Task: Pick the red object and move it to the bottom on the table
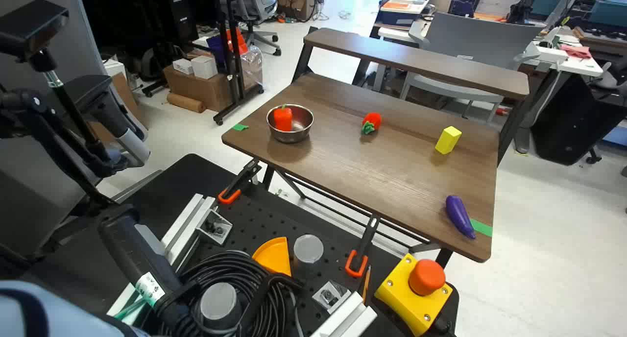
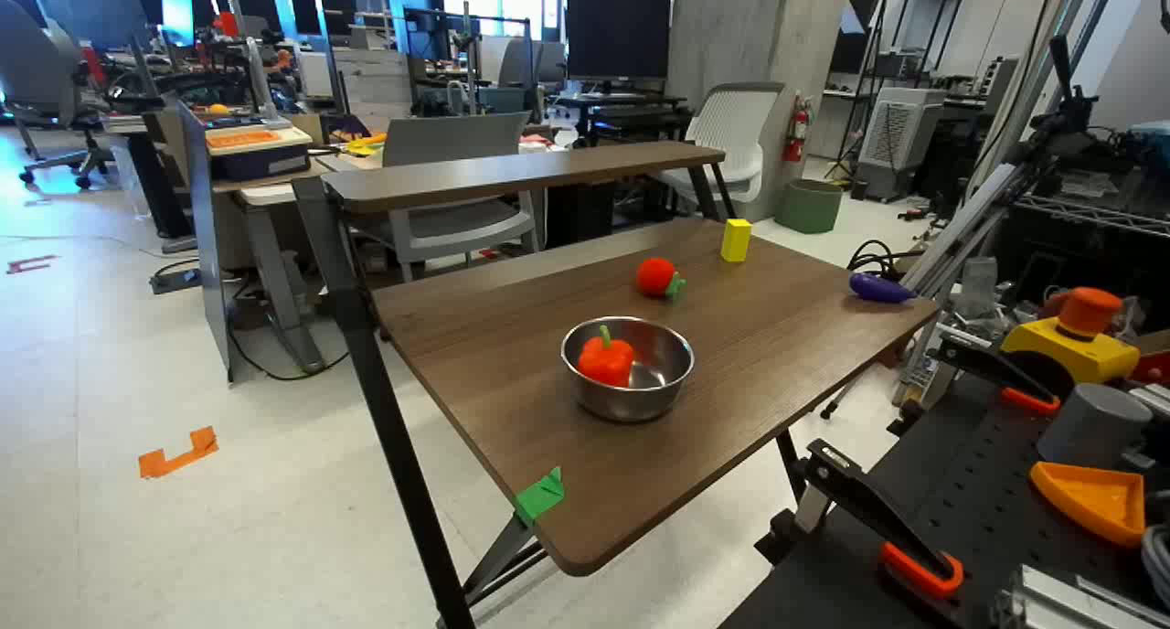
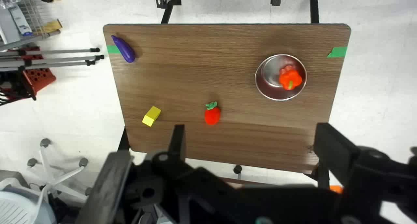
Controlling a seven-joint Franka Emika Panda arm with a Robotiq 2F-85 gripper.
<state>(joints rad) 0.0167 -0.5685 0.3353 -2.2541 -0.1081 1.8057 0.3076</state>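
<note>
The red object is a small red strawberry-like toy with a green top. It lies on its side on the brown wood-grain table, and it shows in both exterior views [image 1: 373, 121] [image 2: 654, 277] and in the wrist view [image 3: 212, 116]. The table [image 1: 372, 165] also shows in an exterior view [image 2: 768, 336] and in the wrist view [image 3: 195, 71]. My gripper [image 3: 252, 125] is open and empty in the wrist view, well above the table. The toy appears ahead of the fingertips, nearer the left finger. The gripper does not show in the exterior views.
A silver bowl [image 3: 267, 66] holds a red-orange pepper [image 3: 290, 79]. A yellow block [image 3: 151, 116] stands on the table, and a purple eggplant [image 3: 123, 49] lies near a corner. A raised shelf [image 1: 416, 58] runs along one long edge. A black bench with clamps [image 1: 360, 249] adjoins the opposite edge.
</note>
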